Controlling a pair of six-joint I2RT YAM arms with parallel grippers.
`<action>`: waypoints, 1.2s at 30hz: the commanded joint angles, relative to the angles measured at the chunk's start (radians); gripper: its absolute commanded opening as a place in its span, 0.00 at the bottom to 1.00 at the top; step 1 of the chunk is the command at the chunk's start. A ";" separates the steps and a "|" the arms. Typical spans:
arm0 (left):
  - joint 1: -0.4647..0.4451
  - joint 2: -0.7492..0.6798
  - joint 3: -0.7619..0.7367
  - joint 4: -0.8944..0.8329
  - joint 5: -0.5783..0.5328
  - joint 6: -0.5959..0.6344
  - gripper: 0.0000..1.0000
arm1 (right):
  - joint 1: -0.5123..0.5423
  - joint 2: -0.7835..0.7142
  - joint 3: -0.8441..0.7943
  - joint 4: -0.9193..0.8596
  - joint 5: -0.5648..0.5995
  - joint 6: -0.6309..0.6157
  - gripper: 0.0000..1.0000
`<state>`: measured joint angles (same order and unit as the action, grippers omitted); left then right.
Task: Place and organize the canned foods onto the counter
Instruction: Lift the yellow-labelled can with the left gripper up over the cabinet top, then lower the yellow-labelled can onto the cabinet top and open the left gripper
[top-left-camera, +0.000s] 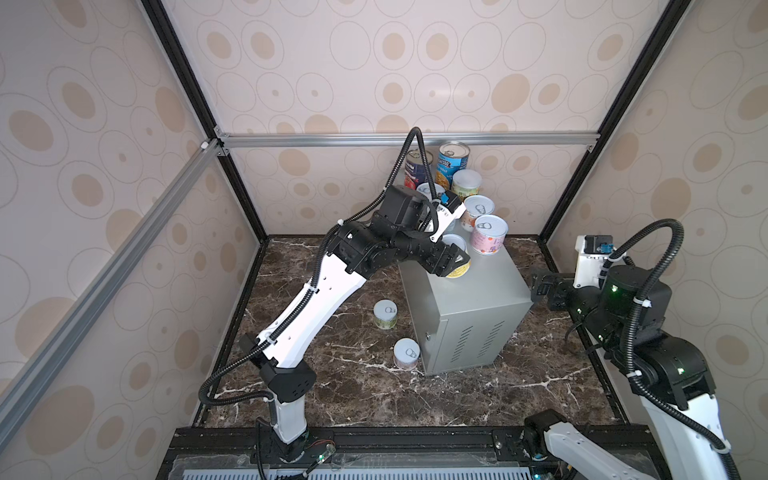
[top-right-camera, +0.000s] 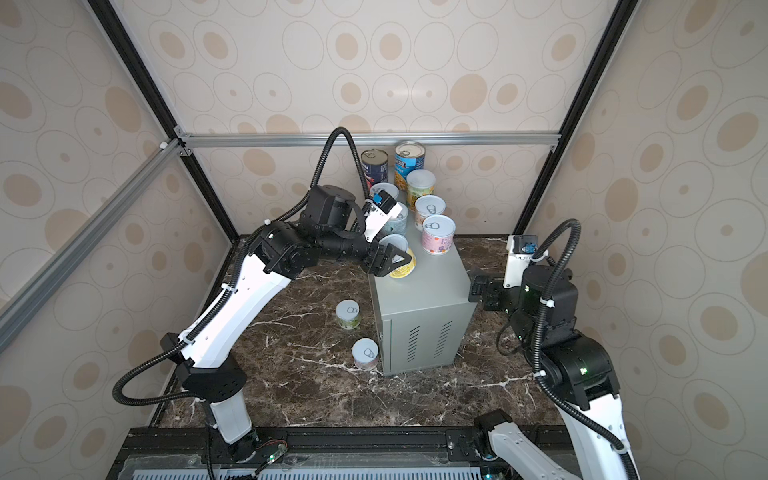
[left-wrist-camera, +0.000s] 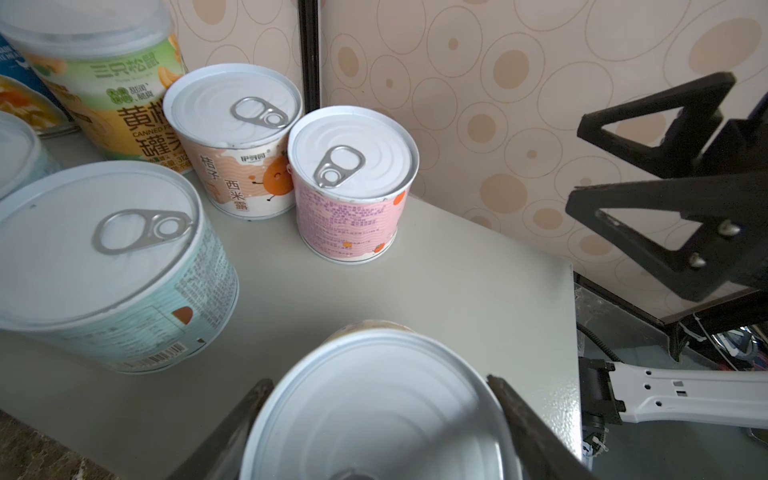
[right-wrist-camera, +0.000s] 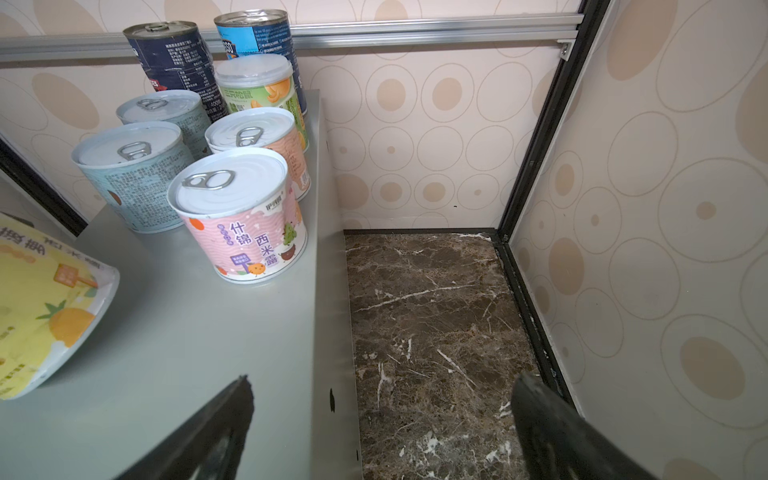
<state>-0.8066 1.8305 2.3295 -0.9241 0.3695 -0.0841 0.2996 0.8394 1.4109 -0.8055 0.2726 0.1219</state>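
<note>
The counter (top-left-camera: 492, 276) is a grey metal box with vent slots on the marble floor. Several canned foods stand at its far end: a navy-red can (top-left-camera: 415, 166), a blue-yellow can (top-left-camera: 453, 160), a green-yellow can (top-left-camera: 466, 183), an orange can (top-left-camera: 478, 210) and a pink can (top-left-camera: 489, 237). My left gripper (top-left-camera: 455, 262) is shut on a yellow-labelled can (left-wrist-camera: 374, 415), held tilted over the counter top. Whether the can touches the top I cannot tell. Two short cans (top-left-camera: 385, 314) (top-left-camera: 406, 353) stand on the floor left of the counter. My right gripper (right-wrist-camera: 384, 380) is open and empty beside the counter's right side.
Teal cans (left-wrist-camera: 104, 266) stand on the counter close to the held can, partly hidden behind my left wrist in both top views. Dark marble floor (right-wrist-camera: 436, 324) lies right of the counter, bounded by patterned walls and a black frame post (right-wrist-camera: 540, 145).
</note>
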 joint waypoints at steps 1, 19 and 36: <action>-0.015 0.035 0.022 -0.029 -0.014 0.026 0.74 | -0.005 -0.011 0.013 -0.018 -0.006 -0.010 1.00; -0.024 -0.004 -0.051 0.054 -0.009 0.018 0.87 | -0.006 -0.007 -0.004 -0.007 -0.018 -0.010 1.00; -0.020 -0.452 -0.637 0.336 -0.084 0.015 0.98 | -0.140 0.113 0.025 -0.033 0.001 0.036 1.00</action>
<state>-0.8246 1.4082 1.7195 -0.6243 0.3168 -0.0814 0.2161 0.9306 1.4117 -0.8135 0.2996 0.1356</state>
